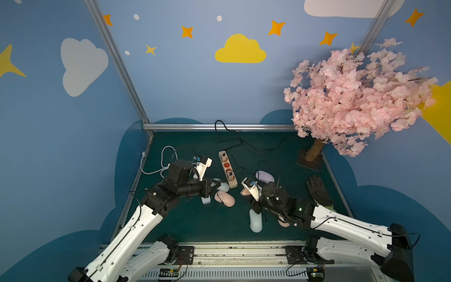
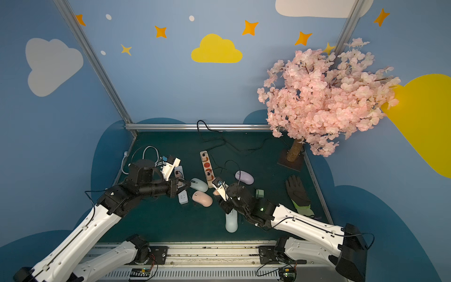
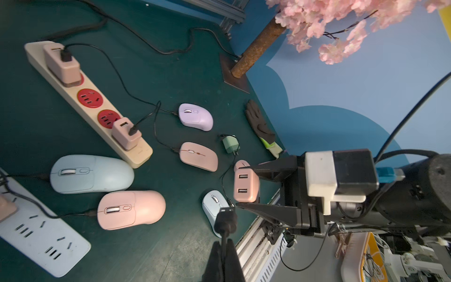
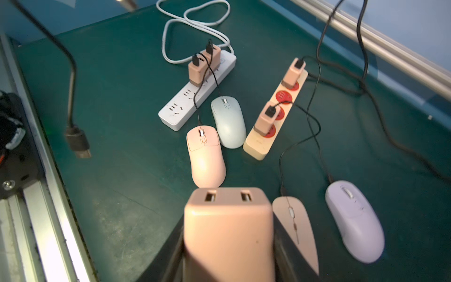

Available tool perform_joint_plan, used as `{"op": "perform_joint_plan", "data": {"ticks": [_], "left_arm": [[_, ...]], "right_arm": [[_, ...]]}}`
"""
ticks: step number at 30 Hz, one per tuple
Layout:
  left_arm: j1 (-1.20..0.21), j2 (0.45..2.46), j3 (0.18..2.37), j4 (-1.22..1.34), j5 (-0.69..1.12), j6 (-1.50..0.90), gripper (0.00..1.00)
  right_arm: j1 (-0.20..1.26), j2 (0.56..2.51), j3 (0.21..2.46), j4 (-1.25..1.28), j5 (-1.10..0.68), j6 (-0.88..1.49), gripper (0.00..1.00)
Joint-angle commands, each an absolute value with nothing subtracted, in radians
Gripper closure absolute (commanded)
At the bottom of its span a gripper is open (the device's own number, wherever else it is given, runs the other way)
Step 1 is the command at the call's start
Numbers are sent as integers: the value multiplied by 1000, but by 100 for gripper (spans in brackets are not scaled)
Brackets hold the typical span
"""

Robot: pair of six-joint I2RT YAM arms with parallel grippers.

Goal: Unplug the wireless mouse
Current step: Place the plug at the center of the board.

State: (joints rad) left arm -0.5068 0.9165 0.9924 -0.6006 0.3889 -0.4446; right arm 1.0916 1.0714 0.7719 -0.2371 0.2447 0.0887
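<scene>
**Starry blue booth, green tabletop: USB plug and charger held apart**

Blue walls painted with clouds and stars, and a pink blossom tree, surround a dark green tabletop. On it lie several wireless mice. A large pale-blue mouse and a large pink mouse are cabled to chargers on a white power strip. A lilac mouse and a flat pink mouse are cabled to chargers on a cream power strip.

The left claw is fully closed on a thin black cable just behind its USB plug, which hangs in the air with nothing attached. The right claw is clamped around a pink two-port charger, held above the tabletop with both ports empty. Plug and charger are near each other but apart.

A small pale-blue mouse lies just beneath the right claw, and the thin cable of a loose green adapter ends beside it. I cannot trace which mouse the held cable belongs to.

The pull itself looks done, with the plug out of its port. The next move probably calls for lowering charger and cable onto bare tabletop and opening both claws. The slack cable must not drag a mouse or snag the neighbouring leads.
</scene>
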Motion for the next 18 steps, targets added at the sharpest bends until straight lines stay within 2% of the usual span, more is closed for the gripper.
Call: {"op": "perform_joint_plan", "data": {"ticks": [1, 8, 18], "left_arm": [[-541, 921, 987, -660, 249, -448, 96], [-664, 934, 912, -644, 94, -497, 96], [-773, 923, 786, -544, 37, -582, 96]], "right_arm": [[1086, 1104, 819, -371, 262, 373, 100], [1039, 1209, 859, -465, 215, 528, 100], [915, 1508, 990, -520, 84, 613, 100]]}}
